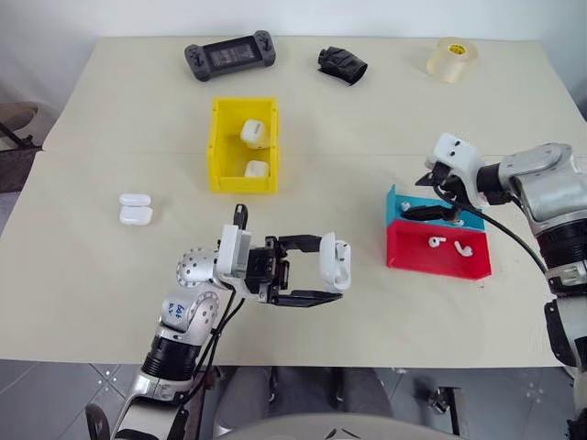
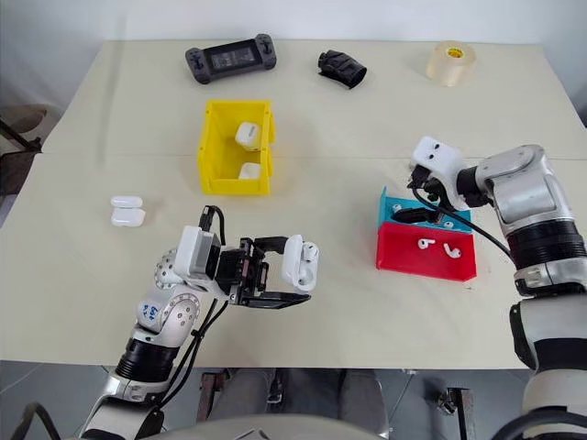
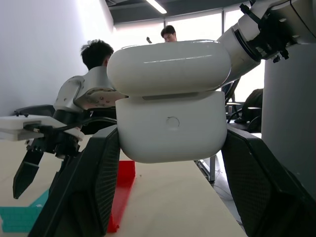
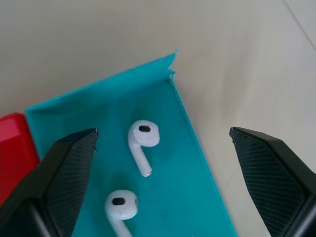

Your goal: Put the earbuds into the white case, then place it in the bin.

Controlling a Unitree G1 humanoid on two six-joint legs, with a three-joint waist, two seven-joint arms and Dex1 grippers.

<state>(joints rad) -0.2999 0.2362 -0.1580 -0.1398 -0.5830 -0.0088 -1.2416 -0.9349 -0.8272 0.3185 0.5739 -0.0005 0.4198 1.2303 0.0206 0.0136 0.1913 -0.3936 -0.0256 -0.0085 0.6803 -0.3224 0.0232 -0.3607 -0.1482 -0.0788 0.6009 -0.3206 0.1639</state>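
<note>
Cream desk [image 1: 110, 302]: white case [image 1: 336, 266], lid ajar, is clenched in left gripper [image 1: 321, 270] fingers above it; right gripper [image 4: 163, 163], fingers spread, is poised over earbuds [image 4: 140, 140] in teal tray [image 4: 197, 197]; yellow bin [image 1: 220, 147] farther back.

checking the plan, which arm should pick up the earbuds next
Right. Its open right gripper hangs over the earbuds in the teal tray, while the left gripper is shut on the white case, away from them.
</note>
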